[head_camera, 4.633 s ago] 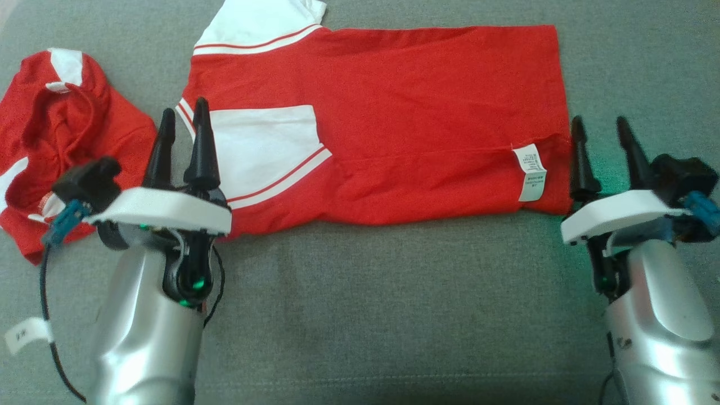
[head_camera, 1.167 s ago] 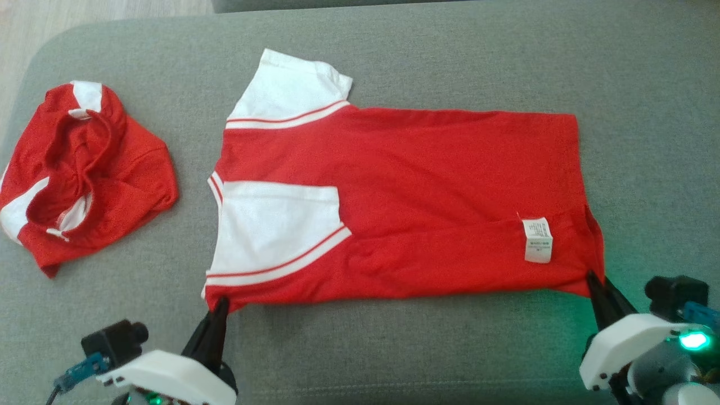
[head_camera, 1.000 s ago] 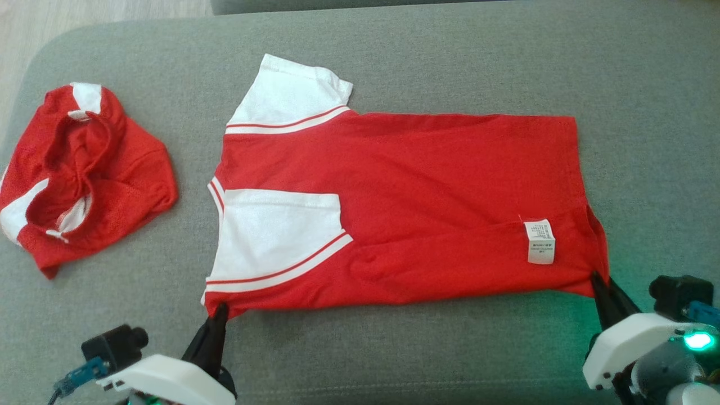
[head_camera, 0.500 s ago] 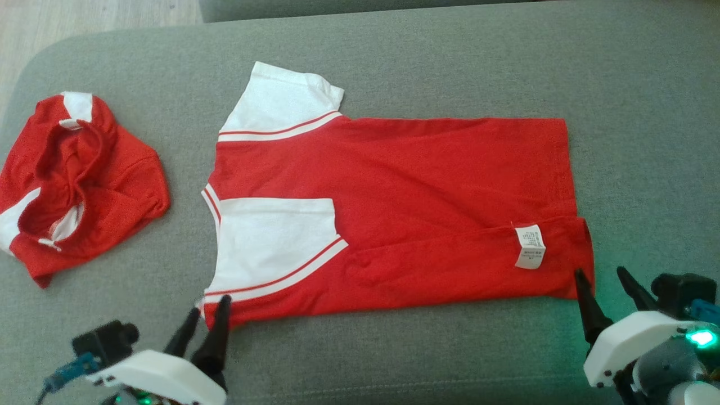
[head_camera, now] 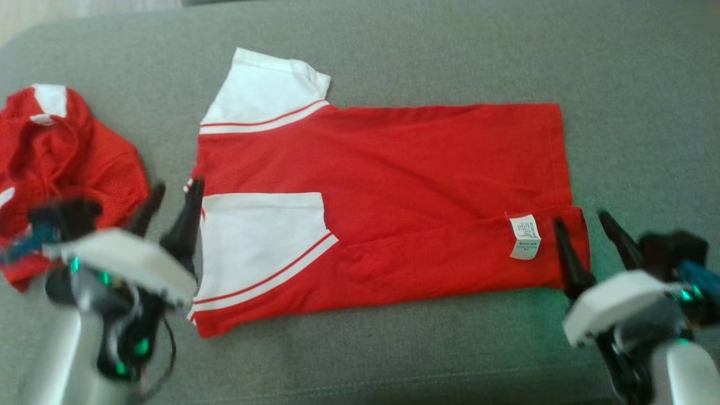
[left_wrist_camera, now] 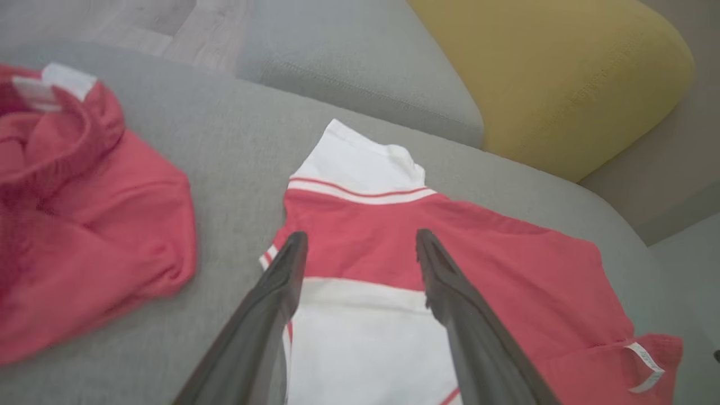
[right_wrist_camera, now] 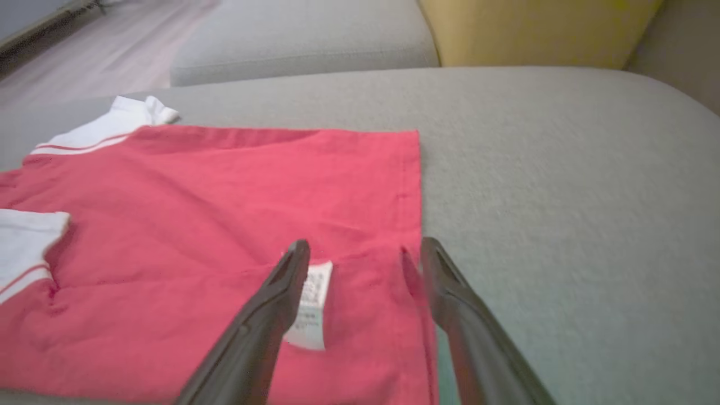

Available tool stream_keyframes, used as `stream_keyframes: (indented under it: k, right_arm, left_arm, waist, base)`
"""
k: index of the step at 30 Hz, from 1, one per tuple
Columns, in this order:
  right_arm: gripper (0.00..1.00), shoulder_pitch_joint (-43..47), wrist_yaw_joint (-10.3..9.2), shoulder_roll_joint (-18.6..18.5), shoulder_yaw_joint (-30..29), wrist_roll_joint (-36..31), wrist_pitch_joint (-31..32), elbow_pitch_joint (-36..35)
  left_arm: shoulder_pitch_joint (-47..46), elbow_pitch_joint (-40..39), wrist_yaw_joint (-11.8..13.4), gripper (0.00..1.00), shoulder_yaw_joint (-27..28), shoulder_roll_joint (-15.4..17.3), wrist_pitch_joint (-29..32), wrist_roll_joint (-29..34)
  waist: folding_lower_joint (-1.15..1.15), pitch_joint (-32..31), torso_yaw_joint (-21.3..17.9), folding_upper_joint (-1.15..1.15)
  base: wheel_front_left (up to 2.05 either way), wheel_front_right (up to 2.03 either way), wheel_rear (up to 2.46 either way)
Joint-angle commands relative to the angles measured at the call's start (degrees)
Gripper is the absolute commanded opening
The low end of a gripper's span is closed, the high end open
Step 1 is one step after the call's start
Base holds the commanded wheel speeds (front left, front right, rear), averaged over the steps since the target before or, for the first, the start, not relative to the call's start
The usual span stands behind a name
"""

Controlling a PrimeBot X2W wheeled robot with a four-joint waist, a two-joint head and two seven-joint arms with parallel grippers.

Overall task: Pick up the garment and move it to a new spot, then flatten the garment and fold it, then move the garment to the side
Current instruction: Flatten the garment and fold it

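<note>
Showing the garment released; it lay flat on the grey cushion, folded lengthwise, its near white sleeve turned in over the red body and its far sleeve spread beyond the far edge; the care label sat by the hem. One second earlier each gripper had its fingers pinched together on a near corner of the garment; by half a second earlier both had let go. The left gripper now stood with fingers apart at the garment's neck edge, one tip over the red collar area, the other just off the cloth, holding nothing. The right gripper likewise stood with fingers apart, straddling the garment's hem edge, one finger beside the label, the other off the cloth. Whether either touched the fabric could not be told. The garment's near hem corner, drawn outward while gripped, had settled square. A second, crumpled red garment lay beyond the neck end of the garment, apart from it. The head camera had shifted, and its view was blurred.
</note>
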Motion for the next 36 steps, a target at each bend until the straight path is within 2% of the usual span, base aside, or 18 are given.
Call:
stream_keyframes:
  k: [1,9,13,23,36]
  right_arm:
    - [1.00,-3.53,0.37,-0.38,2.28,-0.20,-0.80,-1.74]
    - [1.00,-12.68,0.37,-1.57,9.56,0.84,-2.94,0.90]
    - [1.00,-16.54,0.37,-1.79,12.19,1.18,-4.05,1.62]
    - [1.00,-23.06,0.37,-1.61,16.96,2.06,-7.16,3.58]
    - [1.00,-25.79,0.37,-1.39,19.65,2.88,-9.77,4.37]
  left_arm:
    - [-4.55,-0.95,-0.56,1.00,1.56,2.19,0.93,0.72]
    - [-21.16,7.74,-5.13,1.00,-1.09,7.71,10.77,1.05]
    - [-28.93,11.95,-6.22,1.00,-0.80,9.98,13.89,1.03]
    - [-41.56,20.32,-6.43,1.00,-2.56,12.80,19.10,3.56]
    - [-47.37,25.57,-4.74,1.00,-4.27,15.59,21.57,7.19]
  waist:
    - [0.00,1.44,-0.69,0.00]
    - [0.00,8.46,-3.21,0.00]
    - [0.00,11.85,-4.71,0.00]
    - [0.00,17.56,-8.46,0.00]
    - [0.00,19.91,-11.84,0.00]
  base:
    - [0.00,0.00,0.00]
    - [0.00,0.00,0.00]
    - [0.00,0.00,0.00]
    - [0.00,0.00,0.00]
    - [0.00,0.00,0.00]
